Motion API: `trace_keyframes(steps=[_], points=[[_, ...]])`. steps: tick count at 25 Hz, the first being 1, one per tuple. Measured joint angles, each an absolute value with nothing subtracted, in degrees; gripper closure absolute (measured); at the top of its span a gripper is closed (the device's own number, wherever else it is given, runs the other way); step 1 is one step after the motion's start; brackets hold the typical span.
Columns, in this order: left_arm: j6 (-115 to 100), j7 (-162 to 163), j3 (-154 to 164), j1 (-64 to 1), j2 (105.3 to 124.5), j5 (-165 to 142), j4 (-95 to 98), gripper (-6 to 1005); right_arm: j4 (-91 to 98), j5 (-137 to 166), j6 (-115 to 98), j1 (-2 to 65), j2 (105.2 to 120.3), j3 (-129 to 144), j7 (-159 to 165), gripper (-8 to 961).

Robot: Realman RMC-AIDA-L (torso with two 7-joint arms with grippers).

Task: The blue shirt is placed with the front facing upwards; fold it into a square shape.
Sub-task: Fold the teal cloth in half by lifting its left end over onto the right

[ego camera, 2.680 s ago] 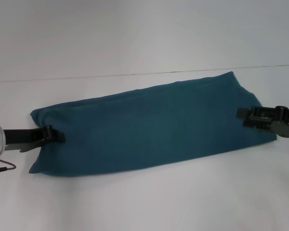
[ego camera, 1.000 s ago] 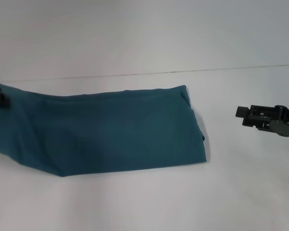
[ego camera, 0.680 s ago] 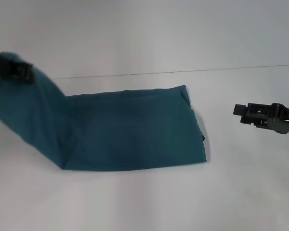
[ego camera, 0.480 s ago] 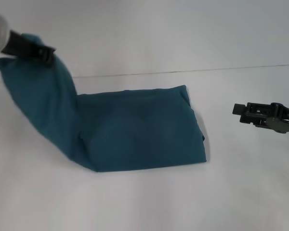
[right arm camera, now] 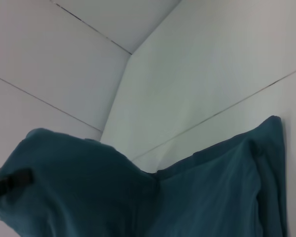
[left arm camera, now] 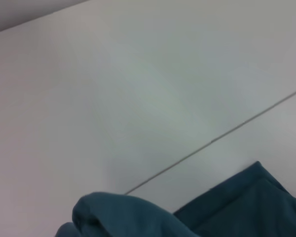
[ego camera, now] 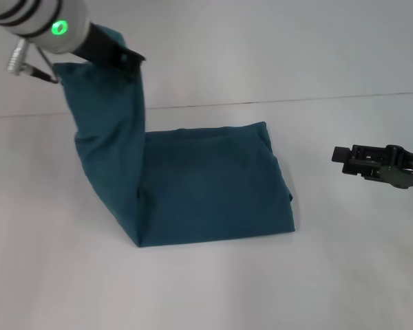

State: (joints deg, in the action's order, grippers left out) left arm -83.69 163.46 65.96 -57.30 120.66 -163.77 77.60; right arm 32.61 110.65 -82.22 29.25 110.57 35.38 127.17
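White surface: we see a pale, matte table (ego camera: 213, 289) filling most of the head view, with a thin dark seam running across it behind the cloth; the same seam shows in both wrist views.

Blue shirt: we find the blue shirt (ego camera: 213, 192) folded into a long dark teal band. Its right part lies flat on the table near the middle of the head view, with a squared far right corner and a slightly rumpled right edge. Its left part is lifted off the table and hangs as a steep, creased column, meeting the flat part at a fold on the near left. No lettering or collar shows on the side we see.

Left arm: we see its silver wrist with a green light at the upper left of the head view, raised well above the table.

Left gripper: we see the left gripper (ego camera: 124, 58) pinching the top end of the lifted cloth, dark fingers closed on the bunched fabric. In the left wrist view we see only a rounded hump of the shirt (left arm camera: 118, 217) close by, and beyond it a flat corner of cloth on the table.

Right gripper: we see the right gripper (ego camera: 341, 155) to the right of the shirt, well apart from it and touching no cloth. Whether its fingers are spread or closed we cannot tell. Its wrist view shows the shirt (right arm camera: 212, 187) on the table and the raised part at the left.
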Motion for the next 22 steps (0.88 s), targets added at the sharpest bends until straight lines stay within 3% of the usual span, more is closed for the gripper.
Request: trace_keyframes(steps=[4, 13, 22], points=[[-79.0, 163.4, 69.6, -59.7, 120.58, -163.8, 71.1, 920, 32.6, 110.7, -82.0, 29.3, 110.57, 35.4, 127.2, 334], [-70.0, 162.2, 81.0, -63.2, 122.64, -163.8, 63.2, 921, 31.8, 110.7, -81.3, 29.5, 110.50, 35.5, 127.2, 333], [-64.9, 161.8, 85.9, -66.0, 123.41, -163.9, 56.2, 920, 31.8, 110.7, -81.3, 29.4, 110.47, 35.5, 127.2, 333]])
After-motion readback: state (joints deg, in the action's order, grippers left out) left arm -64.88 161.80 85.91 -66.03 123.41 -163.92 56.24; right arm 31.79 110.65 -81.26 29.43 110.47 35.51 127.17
